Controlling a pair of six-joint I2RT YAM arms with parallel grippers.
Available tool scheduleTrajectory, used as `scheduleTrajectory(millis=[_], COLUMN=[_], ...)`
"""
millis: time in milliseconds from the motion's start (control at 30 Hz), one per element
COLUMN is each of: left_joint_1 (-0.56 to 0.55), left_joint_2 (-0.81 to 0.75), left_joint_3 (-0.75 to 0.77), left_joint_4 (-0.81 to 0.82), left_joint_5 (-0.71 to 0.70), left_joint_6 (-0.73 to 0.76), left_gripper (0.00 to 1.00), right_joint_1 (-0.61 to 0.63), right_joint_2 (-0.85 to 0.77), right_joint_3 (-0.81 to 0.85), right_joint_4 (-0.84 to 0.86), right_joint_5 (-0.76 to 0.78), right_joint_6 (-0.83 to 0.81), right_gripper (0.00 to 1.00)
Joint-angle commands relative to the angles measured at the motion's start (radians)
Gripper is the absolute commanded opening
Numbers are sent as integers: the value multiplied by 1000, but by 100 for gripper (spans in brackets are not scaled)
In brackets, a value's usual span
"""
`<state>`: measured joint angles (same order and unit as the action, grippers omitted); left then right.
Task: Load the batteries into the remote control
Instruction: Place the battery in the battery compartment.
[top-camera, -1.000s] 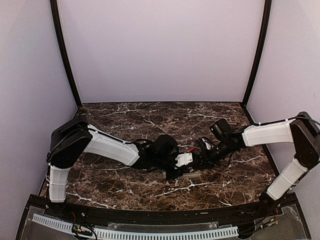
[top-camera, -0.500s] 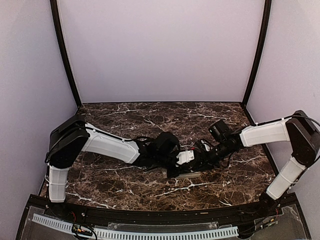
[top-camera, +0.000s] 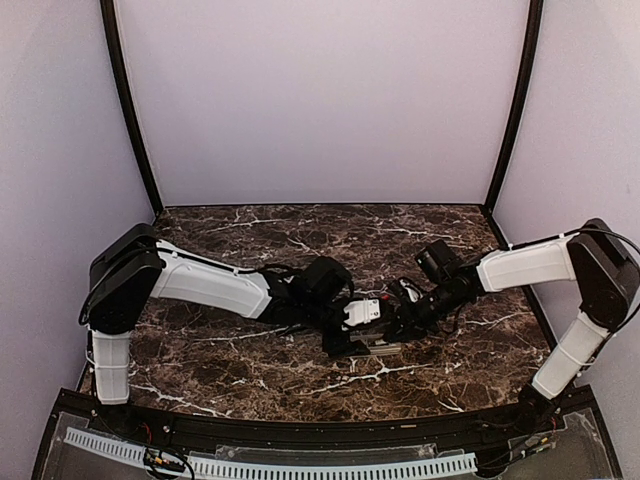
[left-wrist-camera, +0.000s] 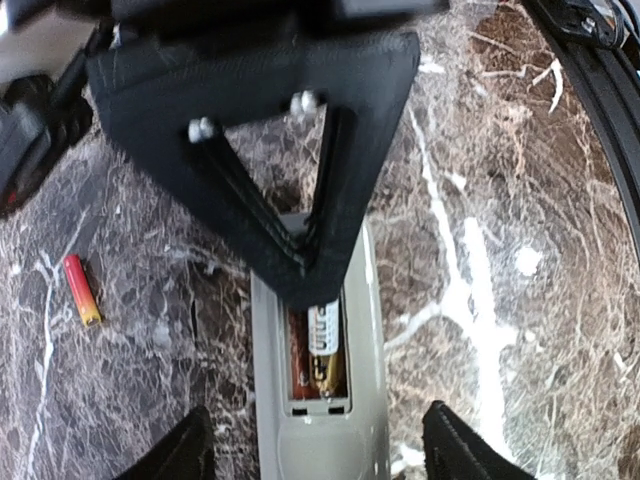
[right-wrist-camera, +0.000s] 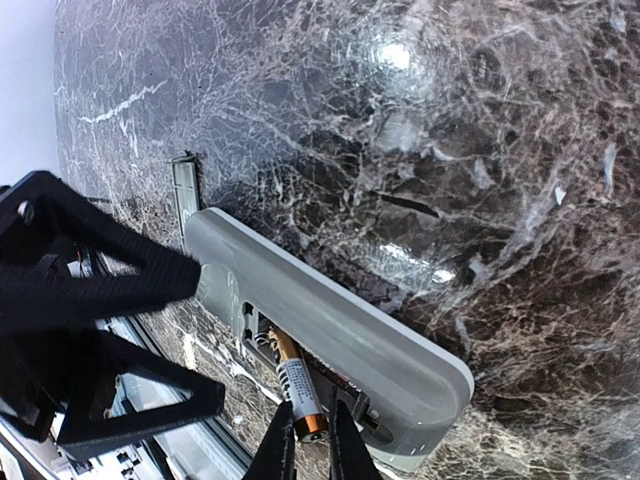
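The remote control (left-wrist-camera: 320, 430) lies back up on the marble, its battery recess open. My right gripper (right-wrist-camera: 310, 415) is shut on the end of a battery (right-wrist-camera: 296, 390) with a white label. The battery tilts, with its far end in the recess by the spring. The left wrist view shows that battery (left-wrist-camera: 326, 345) in the recess under the right gripper (left-wrist-camera: 310, 288), with a red strip beside it. My left gripper (left-wrist-camera: 325, 455) stands open, its fingertips (left-wrist-camera: 185, 455) apart from the remote on either side. A loose red battery (left-wrist-camera: 80, 290) lies on the table behind the remote.
A narrow grey strip (right-wrist-camera: 185, 190) lies on the marble beyond the remote's end. Both arms meet at the middle of the table (top-camera: 250, 240), near its front. The enclosure's white walls stand round the back and sides.
My left gripper's jaws have opened wide from shut and now straddle the remote without touching it. The right gripper has stayed nearly still, shut on the battery.
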<state>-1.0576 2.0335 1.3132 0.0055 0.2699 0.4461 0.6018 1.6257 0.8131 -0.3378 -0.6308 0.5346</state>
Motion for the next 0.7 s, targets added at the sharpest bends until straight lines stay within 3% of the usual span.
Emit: scheduleTrajectory(millis=[0,667], left_joint_1=[10,45], left_joint_2=[-48,-25], left_joint_3=[-35,-98], left_joint_4=[-71,-22], left_joint_5=[2,11], left_joint_6=[33,25], left_gripper=[73,66], right_joint_1=[2,0], right_joint_2=[32,39], right_joint_3=[24,69], right_joint_4=[-17,-83], right_joint_5=[47,56], right_joint_6=[-34,-99], right_gripper=[9,18])
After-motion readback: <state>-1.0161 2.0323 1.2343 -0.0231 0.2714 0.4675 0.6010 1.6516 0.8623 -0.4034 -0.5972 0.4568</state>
